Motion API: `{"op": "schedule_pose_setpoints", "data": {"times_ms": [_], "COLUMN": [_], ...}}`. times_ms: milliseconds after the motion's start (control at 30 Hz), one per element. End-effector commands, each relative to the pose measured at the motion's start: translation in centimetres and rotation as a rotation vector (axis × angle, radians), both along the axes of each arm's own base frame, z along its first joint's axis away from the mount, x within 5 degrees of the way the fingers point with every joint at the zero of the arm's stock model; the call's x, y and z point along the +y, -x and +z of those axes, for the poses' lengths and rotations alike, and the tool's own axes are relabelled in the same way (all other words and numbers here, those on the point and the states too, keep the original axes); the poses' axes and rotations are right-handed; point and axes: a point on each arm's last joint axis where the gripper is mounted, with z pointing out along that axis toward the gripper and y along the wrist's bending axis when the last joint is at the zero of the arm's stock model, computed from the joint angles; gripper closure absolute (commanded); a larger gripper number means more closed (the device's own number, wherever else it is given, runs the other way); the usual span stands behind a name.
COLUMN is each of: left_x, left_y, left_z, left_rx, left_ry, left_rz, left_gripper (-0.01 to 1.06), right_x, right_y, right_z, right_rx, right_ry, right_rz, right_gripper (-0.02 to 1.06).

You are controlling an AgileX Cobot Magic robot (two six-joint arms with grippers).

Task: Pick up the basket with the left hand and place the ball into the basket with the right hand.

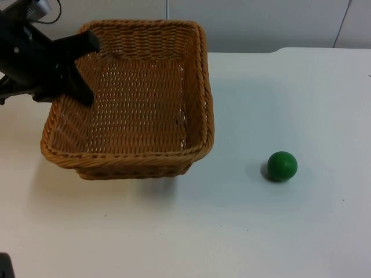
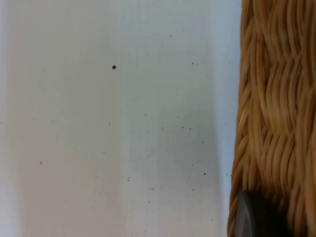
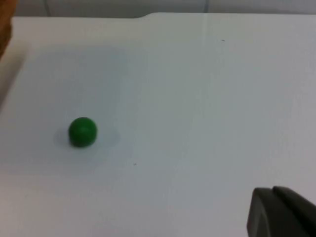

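The woven wicker basket [image 1: 133,159] hangs a little above the white table at the left, casting a shadow below and to its right. My left gripper [image 1: 78,69] is shut on the basket's left rim near the back corner. In the left wrist view the basket's woven wall [image 2: 271,98] runs beside a black fingertip [image 2: 254,217]. The green ball [image 1: 282,166] rests on the table to the right of the basket, well apart from it. The right wrist view has the ball [image 3: 82,132] some way ahead of my right gripper [image 3: 281,212], which waits off to the right.
The white table [image 1: 301,87] ends at the grey partition wall [image 1: 261,23] behind the basket. A dark object [image 1: 4,266] sits at the near left edge. Open table lies around the ball and in front of the basket.
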Motion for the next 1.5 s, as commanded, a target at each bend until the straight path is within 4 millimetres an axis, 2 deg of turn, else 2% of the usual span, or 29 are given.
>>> {"op": "schedule_pose_setpoints", "data": {"times_ms": [0, 33, 167, 200, 233, 367, 400, 500, 533, 567, 667, 700, 733, 867, 900, 1033, 1067, 1133, 1200, 1233, 1267, 1367, 1400, 1467], "left_x": [-0.1, -0.1, -0.1, -0.1, -0.1, -0.2, -0.2, -0.2, -0.2, -0.2, -0.2, -0.2, -0.2, -0.2, -0.2, -0.2, -0.2, -0.1, -0.1, -0.1, 0.0, 0.1, 0.1, 0.1], "left_y": [-0.2, -0.2, -0.2, -0.2, -0.2, -0.1, -0.1, 0.0, 0.0, 0.0, 0.0, 0.0, 0.0, -0.1, -0.1, -0.1, -0.1, -0.1, -0.2, -0.2, -0.3, -0.4, -0.4, -0.4], "left_z": [0.8, 0.8, 0.8, 0.8, 0.8, 0.8, 0.8, 0.8, 0.8, 0.8, 0.8, 0.8, 0.8, 0.8, 0.8, 0.8, 0.8, 0.8, 0.8, 0.8, 0.8, 0.8, 0.8, 0.8], "left_rx": [-0.014, -0.014, -0.014, -0.014, -0.014, -0.006, -0.006, -0.004, -0.005, -0.005, -0.007, -0.007, -0.007, -0.01, -0.01, -0.01, -0.01, -0.015, -0.023, -0.023, -0.028, -0.036, -0.036, -0.041], "left_ry": [0.028, 0.028, 0.028, 0.028, 0.028, 0.034, 0.034, 0.035, 0.035, 0.035, 0.033, 0.033, 0.033, 0.031, 0.031, 0.031, 0.031, 0.027, 0.022, 0.022, 0.018, 0.012, 0.012, 0.009], "left_rz": [0.019, 0.019, 0.019, 0.019, 0.019, 0.011, 0.011, 0.009, 0.007, 0.007, 0.004, 0.004, 0.004, 0.007, 0.007, 0.007, 0.007, 0.012, 0.02, 0.02, 0.025, 0.033, 0.033, 0.038], "left_gripper": [1.05, 1.05, 1.05, 1.05, 1.05, 1.05, 1.05, 1.05, 1.05, 1.05, 1.05, 1.05, 1.05, 1.05, 1.05, 1.05, 1.05, 1.05, 1.05, 1.05, 1.05, 1.05, 1.05, 1.05], "right_x": [-0.5, -0.5, -0.6, -0.6, -0.7, -0.7, -0.7, -0.9, -1.0, -1.0, -1.1, -1.2, -1.2, -1.5, -1.5, -1.3, -1.3, -0.5, 1.2, 1.2, 3.1, 6.6, 6.6, 8.6], "right_y": [-1.1, -1.1, -3.9, -3.9, -5.1, -9.8, -9.8, -13.1, -14.4, -14.4, -18.1, -20.0, -20.0, -24.4, -24.4, -27.7, -27.7, -29.0, -29.9, -29.9, -30.5, -31.6, -31.6, -32.3], "right_z": [0.0, 0.0, -0.2, -0.2, 0.2, 2.2, 2.2, 2.4, 2.4, 2.4, 1.7, 1.1, 1.1, -0.1, -0.1, -1.0, -1.0, -1.2, -1.2, -1.2, -1.1, -0.8, -0.8, -1.2], "right_rx": [0.053, 0.053, 0.218, 0.218, 0.242, 0.085, 0.085, 0.137, 0.182, 0.182, 0.3, 0.349, 0.349, 0.432, 0.432, 0.546, 0.546, 0.592, 0.608, 0.608, 0.601, 0.586, 0.586, 0.598], "right_ry": [-0.007, -0.007, -0.008, -0.008, -0.012, -0.047, -0.047, -0.044, -0.047, -0.047, -0.043, -0.032, -0.032, -0.021, -0.021, -0.054, -0.054, -0.051, -0.025, -0.025, -0.009, 0.005, 0.005, 0.008], "right_rz": [-0.06, -0.06, -0.059, -0.059, -0.061, -0.055, -0.055, -0.06, -0.063, -0.063, -0.06, -0.051, -0.051, -0.041, -0.041, -0.039, -0.039, -0.01, 0.051, 0.051, 0.108, 0.193, 0.193, 0.226], "right_gripper": [1.05, 1.05, 1.05, 1.05, 1.05, 1.05, 1.05, 1.05, 1.05, 1.05, 1.05, 1.05, 1.05, 1.05, 1.05, 1.05, 1.05, 1.05, 1.05, 1.05, 1.05, 1.05, 1.05, 1.02]}}
